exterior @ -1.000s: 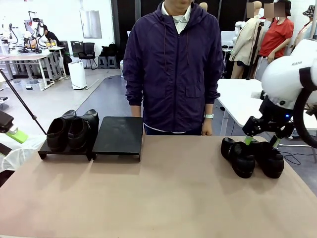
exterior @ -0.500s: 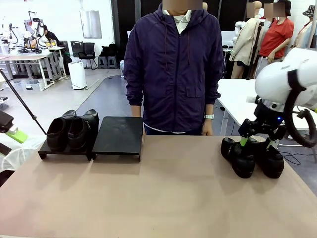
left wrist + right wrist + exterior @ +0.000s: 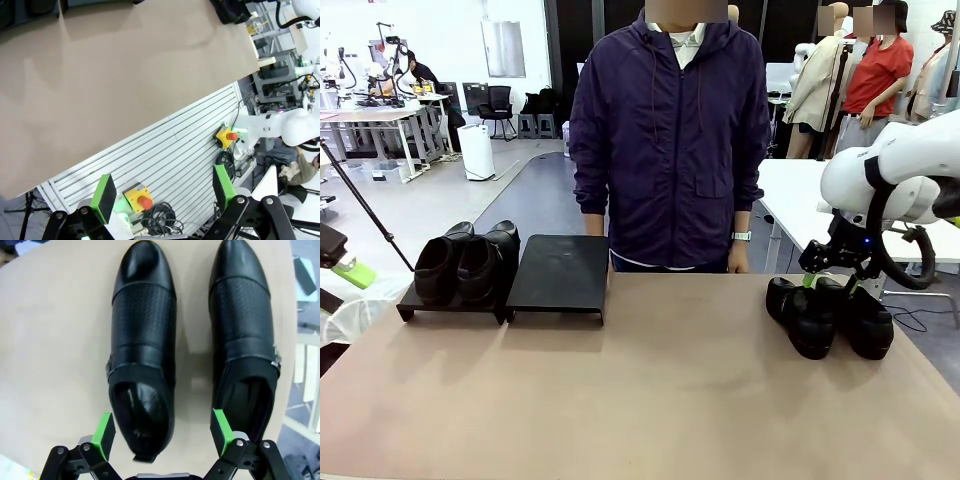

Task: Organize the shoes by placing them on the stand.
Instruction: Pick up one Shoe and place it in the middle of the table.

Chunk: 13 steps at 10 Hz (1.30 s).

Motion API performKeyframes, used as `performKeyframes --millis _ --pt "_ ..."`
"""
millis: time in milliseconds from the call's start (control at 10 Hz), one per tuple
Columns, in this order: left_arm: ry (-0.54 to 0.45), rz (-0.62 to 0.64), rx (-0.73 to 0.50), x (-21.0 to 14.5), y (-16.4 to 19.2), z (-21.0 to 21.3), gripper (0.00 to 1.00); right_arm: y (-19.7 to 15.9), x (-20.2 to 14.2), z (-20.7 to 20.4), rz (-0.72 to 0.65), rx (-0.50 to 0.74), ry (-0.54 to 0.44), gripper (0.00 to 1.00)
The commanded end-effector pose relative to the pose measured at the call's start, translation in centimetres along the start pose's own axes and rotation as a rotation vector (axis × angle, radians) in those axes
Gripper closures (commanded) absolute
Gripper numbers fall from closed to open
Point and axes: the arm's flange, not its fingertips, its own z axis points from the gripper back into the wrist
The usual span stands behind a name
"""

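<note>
Two black shoes (image 3: 465, 265) stand side by side on the left half of the low black stand (image 3: 560, 275). Two more lie on the table at the right: one shoe (image 3: 810, 318) (image 3: 142, 350) and its neighbour (image 3: 868, 322) (image 3: 245, 340), toes pointing away in the right wrist view. My right gripper (image 3: 835, 283) (image 3: 162, 432) hangs open just above their heel ends; its left pad is outside the first shoe's heel and its right pad is over the neighbour's inner edge. My left gripper (image 3: 162, 192) is open and holds nothing, off the table's left side.
A person in a purple jacket (image 3: 670, 140) stands at the far edge with hands down. The stand's right half is bare. The tan table (image 3: 640, 380) is open in the middle. Below its edge, the left wrist view has a slatted panel with red stop buttons (image 3: 145, 201).
The right arm has swung in and brought its open gripper down and slightly left, closer to the heels of the two shoes on the table. Nothing else has moved.
</note>
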Motion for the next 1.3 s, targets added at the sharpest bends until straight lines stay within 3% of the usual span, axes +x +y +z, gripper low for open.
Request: performKeyframes --millis 0,700,1200 --pt "0.009 0.000 0.007 -0.1 0.1 0.4 0.00 -0.6 1.4 -0.7 -0.010 -0.027 0.004 0.00" --pt "0.009 0.000 0.007 -0.1 0.1 0.4 0.00 -1.1 2.0 -4.8 -0.003 -0.016 0.123 0.00" --pt "0.009 0.000 0.007 -0.1 0.1 0.4 0.00 -0.7 2.0 -4.8 0.010 -0.005 0.126 0.00"
